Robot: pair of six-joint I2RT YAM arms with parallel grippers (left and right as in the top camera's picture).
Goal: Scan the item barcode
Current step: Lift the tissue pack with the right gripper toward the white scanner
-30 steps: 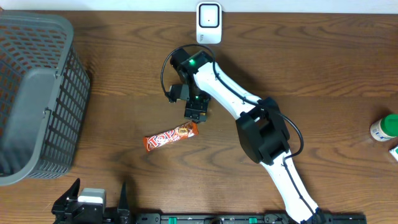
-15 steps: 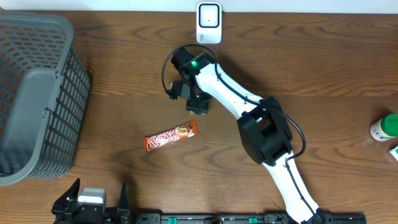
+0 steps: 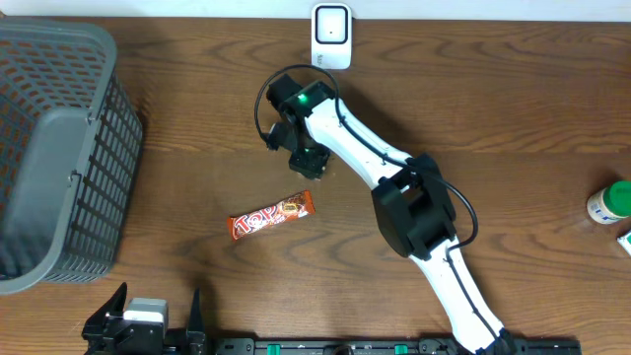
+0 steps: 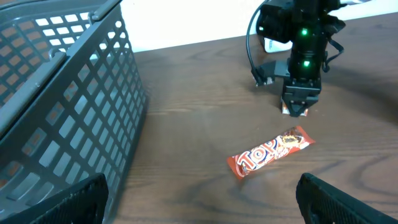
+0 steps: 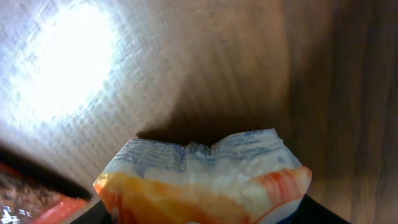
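My right gripper [image 3: 310, 166] hangs fingers-down over the table's middle and is shut on a small white-and-orange packet [image 5: 205, 174]. That packet fills the space between its fingers in the right wrist view. From the left wrist view the packet [image 4: 293, 111] peeks out under the right gripper [image 4: 297, 106]. A white scanner [image 3: 331, 37] stands at the far edge, just beyond that arm. An orange "Top" candy bar [image 3: 272, 217] lies flat on the wood, below and left of the right gripper. My left gripper [image 4: 202, 211] is open and empty at the near edge.
A large grey basket [image 3: 49, 148] takes up the left side. A green-capped bottle [image 3: 611, 202] and the corner of a box [image 3: 625, 242] sit at the far right edge. A black cable loops around the right wrist.
The right gripper closed on the packet and moved away from the candy bar, toward the scanner. The left arm and the candy bar stayed still.
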